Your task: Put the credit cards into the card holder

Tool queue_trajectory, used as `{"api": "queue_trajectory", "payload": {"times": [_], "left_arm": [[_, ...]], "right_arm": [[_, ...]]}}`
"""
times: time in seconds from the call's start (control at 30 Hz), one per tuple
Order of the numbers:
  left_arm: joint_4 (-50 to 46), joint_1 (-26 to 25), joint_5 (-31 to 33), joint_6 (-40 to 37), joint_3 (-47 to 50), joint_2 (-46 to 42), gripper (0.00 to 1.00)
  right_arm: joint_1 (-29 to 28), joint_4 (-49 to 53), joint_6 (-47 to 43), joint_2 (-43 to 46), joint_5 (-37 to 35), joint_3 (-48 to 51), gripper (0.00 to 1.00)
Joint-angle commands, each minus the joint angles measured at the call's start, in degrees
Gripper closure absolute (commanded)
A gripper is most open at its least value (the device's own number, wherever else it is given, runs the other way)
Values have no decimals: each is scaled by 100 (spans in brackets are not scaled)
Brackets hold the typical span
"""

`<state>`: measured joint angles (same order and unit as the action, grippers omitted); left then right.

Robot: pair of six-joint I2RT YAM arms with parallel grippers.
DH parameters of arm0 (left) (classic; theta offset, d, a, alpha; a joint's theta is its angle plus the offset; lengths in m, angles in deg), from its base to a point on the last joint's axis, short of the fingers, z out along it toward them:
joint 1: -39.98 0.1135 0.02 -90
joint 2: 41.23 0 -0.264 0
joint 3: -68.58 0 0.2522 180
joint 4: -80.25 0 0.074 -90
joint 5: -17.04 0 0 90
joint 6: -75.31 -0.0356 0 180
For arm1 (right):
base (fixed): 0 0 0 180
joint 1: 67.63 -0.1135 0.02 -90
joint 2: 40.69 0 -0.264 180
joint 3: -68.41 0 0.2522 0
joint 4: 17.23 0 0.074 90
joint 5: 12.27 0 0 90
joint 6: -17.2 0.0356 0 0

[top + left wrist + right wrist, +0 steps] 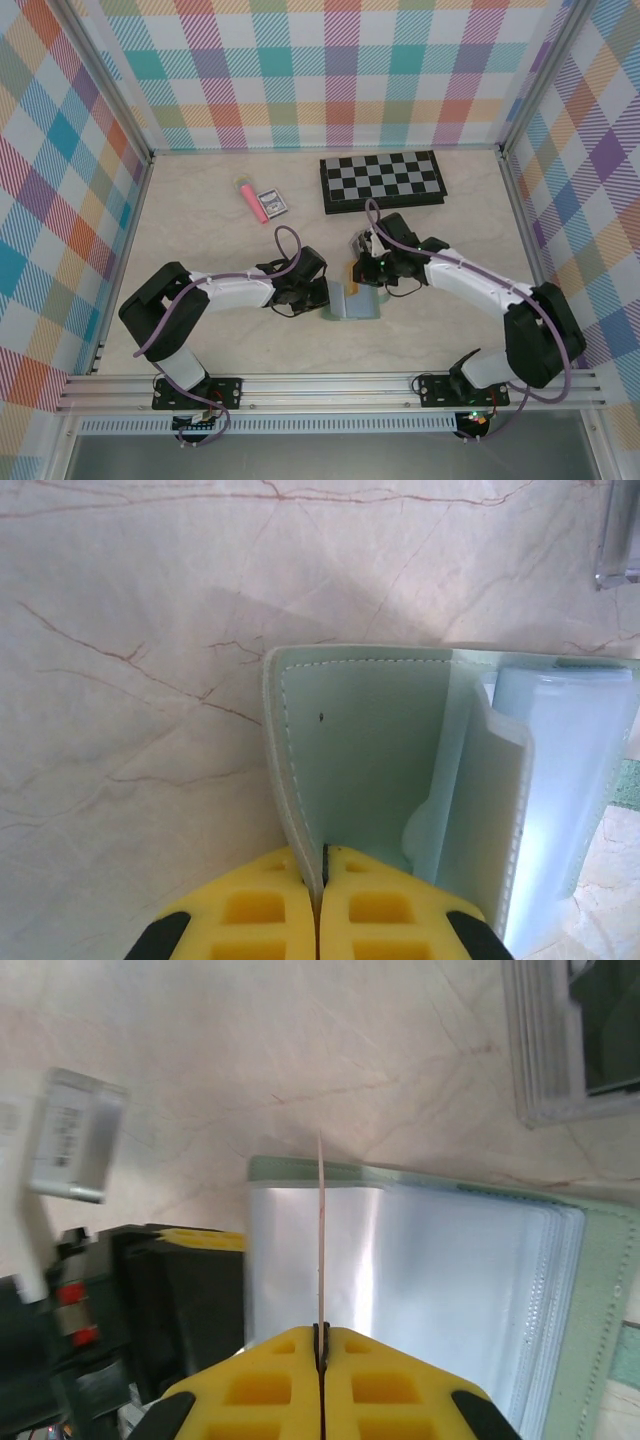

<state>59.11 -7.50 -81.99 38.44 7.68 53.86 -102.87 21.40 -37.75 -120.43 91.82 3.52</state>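
Note:
The sage-green card holder [352,304] lies open on the table between both arms. My left gripper [322,853] is shut on the edge of its left cover [300,780], with the inner pockets [480,810] to the right. My right gripper [321,1332] is shut on a thin credit card [320,1230], seen edge-on and standing upright over the holder's clear sleeves [430,1260]. From above, that card [346,272] looks yellow-orange, just above the holder, with the right gripper [362,268] beside it. The left gripper [322,292] touches the holder's left side. Other cards are hidden.
A black-and-white chessboard [382,180] lies at the back. A pink marker [250,198] and a small dark packet [273,204] rest back left. A pale slotted rack [560,1040] stands close behind the holder, partly under the right arm. Checked walls enclose the table.

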Motion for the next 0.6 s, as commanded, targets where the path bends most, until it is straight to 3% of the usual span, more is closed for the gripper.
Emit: {"api": "queue_trajectory", "payload": {"times": [0.0,0.2,0.57], "left_arm": [[-190,19,69,42,169,185,100],[-159,14,60,67,189,243,100],[-185,16,37,12,164,282,100]], "right_arm": [[43,442,-235,387,-227,-108,92],[126,1231,-258,369,-1081,-161,92],[114,922,-368,-27,-943,235,93]]}}
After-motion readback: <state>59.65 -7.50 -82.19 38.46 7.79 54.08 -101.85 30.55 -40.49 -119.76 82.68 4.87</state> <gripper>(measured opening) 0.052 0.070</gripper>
